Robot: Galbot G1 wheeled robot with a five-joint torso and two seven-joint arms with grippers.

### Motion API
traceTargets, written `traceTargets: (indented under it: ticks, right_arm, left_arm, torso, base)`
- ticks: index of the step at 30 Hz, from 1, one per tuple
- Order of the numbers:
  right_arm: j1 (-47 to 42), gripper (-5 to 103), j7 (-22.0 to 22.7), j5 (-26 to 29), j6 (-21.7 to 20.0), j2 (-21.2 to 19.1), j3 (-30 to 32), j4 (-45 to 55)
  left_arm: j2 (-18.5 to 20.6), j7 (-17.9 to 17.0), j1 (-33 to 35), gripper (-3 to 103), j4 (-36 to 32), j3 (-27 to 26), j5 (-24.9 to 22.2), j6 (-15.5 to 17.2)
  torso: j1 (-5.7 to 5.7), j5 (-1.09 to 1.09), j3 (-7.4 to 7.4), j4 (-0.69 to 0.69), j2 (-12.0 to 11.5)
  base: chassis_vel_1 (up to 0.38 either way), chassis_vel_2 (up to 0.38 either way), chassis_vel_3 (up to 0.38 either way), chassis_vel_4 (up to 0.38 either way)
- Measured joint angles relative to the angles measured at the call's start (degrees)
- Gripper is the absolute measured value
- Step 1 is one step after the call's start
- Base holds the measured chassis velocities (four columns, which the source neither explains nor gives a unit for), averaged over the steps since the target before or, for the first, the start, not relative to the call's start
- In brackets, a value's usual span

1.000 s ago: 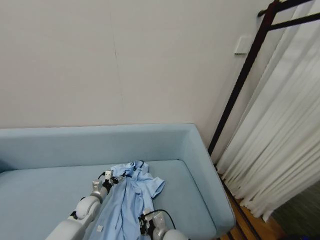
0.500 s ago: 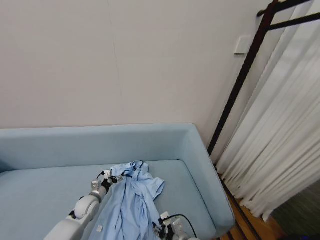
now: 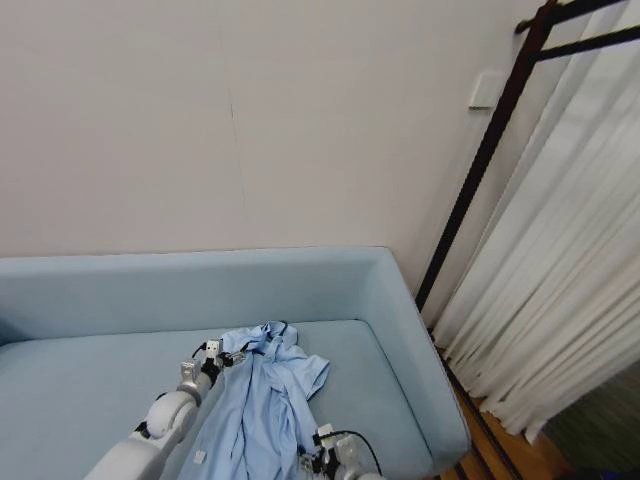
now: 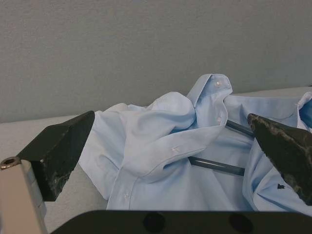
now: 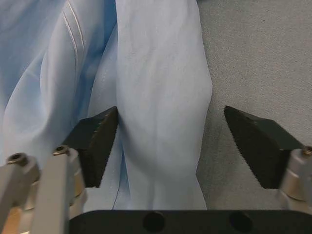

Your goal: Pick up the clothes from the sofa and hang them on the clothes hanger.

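Loosely crumpled pale-blue shirt (image 3: 262,398)

left arm (image 3: 165,415) showing a white rounded shell with grey joints | left gripper (image 4: 170,118) wearing black wedge fingers (image 4: 61,151), pale scuffs speckling them | silver screw (image 4: 9,162) sitting in its pale link | right gripper (image 5: 170,114) carrying black ridged fingers (image 5: 95,144) on silver screwed links | black cable (image 3: 350,438) looping behind it | black base bar (image 5: 195,222) showing round holes
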Motion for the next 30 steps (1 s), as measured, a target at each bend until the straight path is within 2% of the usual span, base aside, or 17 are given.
traceTargets:
  ticks: [2,5,8,11,14,16,19,25,29,30]
  right_arm:
    - [0.09,60,-0.01,0.08,0.07,0.08,0.0,-0.02]
    - [0.06,54,-0.02,-0.14,0.18,0.09,-0.02,0.06]
    - [-0.04,38,-0.05,-0.76,0.45,0.05,-0.23,0.44]
    - [-0.01,33,-0.05,-1.26,0.8,0.19,-0.27,0.23]
    - [0.36,17,-0.26,-1.62,1.06,0.38,0.0,-0.5]
    - [0.58,17,-0.32,-1.87,1.19,0.26,0.08,-0.55]
    - [1.64,2,-0.35,-2.52,1.31,-1.01,0.46,1.63]
    - [4.23,0,-0.11,-0.99,0.81,-1.96,-0.68,6.87]
    - [6.97,0,0.97,5.84,-2.21,-1.02,-3.68,13.11]
    - [6.97,0,0.97,5.84,-2.21,-1.02,-3.68,13.11]
  left_arm:
    - [0.02,0.0,-0.03,100,0.0,-0.06,0.0,-0.05]
    - [0.02,0.0,-0.07,100,0.0,-0.07,0.0,-0.06]
    - [-0.02,0.0,0.04,100,-0.2,-0.09,0.0,-0.06]
    - [-0.05,0.0,0.2,100,-0.24,-0.16,0.0,-0.07]
    - [-0.13,0.01,0.4,100,-0.26,-0.28,0.0,-0.07]
    - [-0.16,0.02,0.45,100,-0.26,-0.3,0.0,-0.06]
    - [-0.19,0.09,0.63,100,-0.27,-0.35,0.01,-0.07]
    - [-0.34,0.25,0.45,100,0.26,-0.21,0.2,-0.12]
    - [-0.63,0.28,0.13,100,0.52,0.15,0.25,-0.12]
    - [-0.63,0.28,0.13,100,0.52,0.15,0.25,-0.12]
  torso:
    - [0.0,0.0,0.0,0.0,0.0]
    - [0.0,0.0,0.0,0.0,0.0]
    - [0.0,0.0,0.0,-0.01,0.0]
    - [0.0,0.0,0.0,-0.01,0.0]
    - [0.0,0.0,0.0,-0.01,0.01]
    - [0.0,0.0,0.0,0.0,0.01]
    - [0.0,0.0,0.0,-0.01,0.01]
    - [0.0,0.0,0.0,0.0,0.01]
    - [0.0,0.0,0.0,-0.01,0.01]
    - [0.0,0.0,0.0,-0.01,0.01]
  base:
    - [0.0,0.0,0.0,0.0]
    - [0.0,0.0,0.0,0.0]
    - [0.0,0.0,0.0,0.0]
    - [0.0,0.0,0.0,0.0]
    - [0.0,0.0,0.0,0.0]
    - [0.0,0.0,0.0,0.0]
    - [0.0,0.0,0.0,0.0]
    - [0.0,0.0,0.0,0.0]
    - [0.0,0.0,0.0,0.0]
    - [0.0,0.0,0.0,0.0]
